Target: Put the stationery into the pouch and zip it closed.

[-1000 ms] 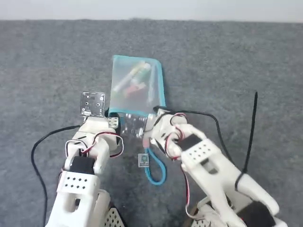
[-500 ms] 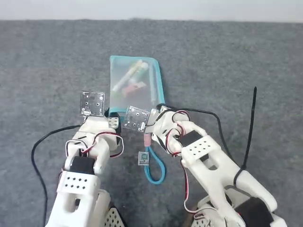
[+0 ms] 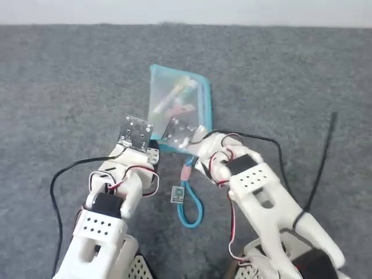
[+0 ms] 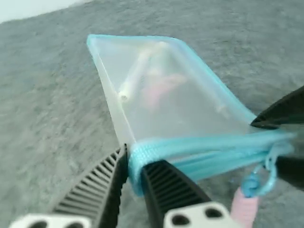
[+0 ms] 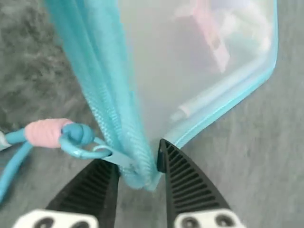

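The translucent pouch (image 3: pixel 185 110) with teal edging lies on the grey carpet, with the stationery (image 3: pixel 176 96) inside: pens and a pink piece. My left gripper (image 3: pixel 154 146) is shut on the pouch's near left corner (image 4: pixel 134 164), at the zipper edge. My right gripper (image 3: pixel 195 140) is shut on the near right corner (image 5: pixel 137 166), just beside the zipper pull (image 5: pixel 105 152). A pink bead (image 5: pixel 45 133) and a blue cord loop (image 3: pixel 190 204) with a small tag (image 3: pixel 177 195) trail from the pull toward the arms. The zipper edge (image 4: pixel 204 145) stretches between the two grippers.
Grey carpet (image 3: pixel 290 75) surrounds the pouch on all sides. A black cable (image 3: pixel 322 157) runs along the right arm and another (image 3: pixel 58 192) curls by the left arm. A pale wall strip (image 3: pixel 186 11) lies at the far edge.
The pouch has shifted right and turned slightly, carried between both grippers. The left arm swung right with it, and the right gripper moved right.
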`<state>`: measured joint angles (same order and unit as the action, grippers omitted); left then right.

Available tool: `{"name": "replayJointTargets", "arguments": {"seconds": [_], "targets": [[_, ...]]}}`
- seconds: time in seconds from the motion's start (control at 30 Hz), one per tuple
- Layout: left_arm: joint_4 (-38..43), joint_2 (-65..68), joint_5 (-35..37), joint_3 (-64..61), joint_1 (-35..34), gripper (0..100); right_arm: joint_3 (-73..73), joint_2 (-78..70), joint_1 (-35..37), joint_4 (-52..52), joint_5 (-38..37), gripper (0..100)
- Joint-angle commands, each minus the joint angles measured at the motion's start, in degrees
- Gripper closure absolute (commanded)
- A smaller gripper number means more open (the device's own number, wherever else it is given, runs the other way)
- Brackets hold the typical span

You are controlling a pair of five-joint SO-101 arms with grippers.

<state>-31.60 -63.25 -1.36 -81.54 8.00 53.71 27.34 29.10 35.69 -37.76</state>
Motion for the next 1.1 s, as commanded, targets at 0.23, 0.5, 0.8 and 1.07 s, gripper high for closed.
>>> {"name": "replayJointTargets", "arguments": {"seconds": [0.23,0.5,0.8,1.07], "targets": [[-0.09,-0.53,-1.85,1.8,1.67,88,-4.84,12.79,-3.38,13.49,14.68,99.2],[-7.21,-0.53,-1.58,6.81,1.67,87,-8.09,9.98,-3.82,12.26,19.43,99.2],[-16.26,-11.16,-1.58,8.22,1.76,81,-21.01,-3.91,-8.22,14.81,26.99,99.2],[-24.79,-31.91,-2.02,3.21,6.33,81,-23.3,-4.79,-7.6,17.1,29.63,99.2]]}}
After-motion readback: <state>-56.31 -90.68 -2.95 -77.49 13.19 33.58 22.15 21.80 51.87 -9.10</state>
